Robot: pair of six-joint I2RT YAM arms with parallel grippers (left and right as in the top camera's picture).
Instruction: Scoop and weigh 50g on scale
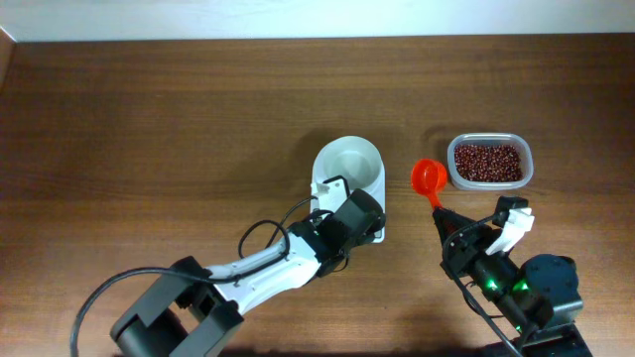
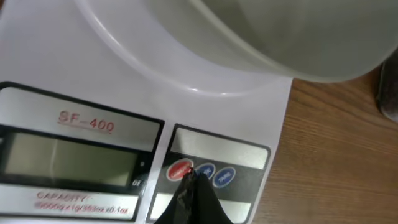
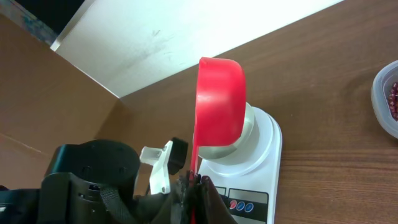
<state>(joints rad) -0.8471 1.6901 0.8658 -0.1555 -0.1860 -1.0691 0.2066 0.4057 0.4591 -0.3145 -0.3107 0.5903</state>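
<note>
The scale (image 1: 349, 171) is set mid-tabletop (image 1: 149, 119). The left gripper (image 2: 189, 186), jaws clenched, is held at its red button (image 2: 180, 169), seemingly touching. A red scoop (image 1: 429, 178) is grasped in the jaws of the right gripper (image 1: 448, 223), near the tub (image 1: 488, 137) of beans (image 1: 487, 162).

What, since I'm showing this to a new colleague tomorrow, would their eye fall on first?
The bright red scoop, gripped by the shut right gripper, stands out between the white bowl on the scale at mid-table and the clear tub of reddish-brown beans to its right. Next comes the left gripper, shut, its tip at the scale's buttons.
</note>
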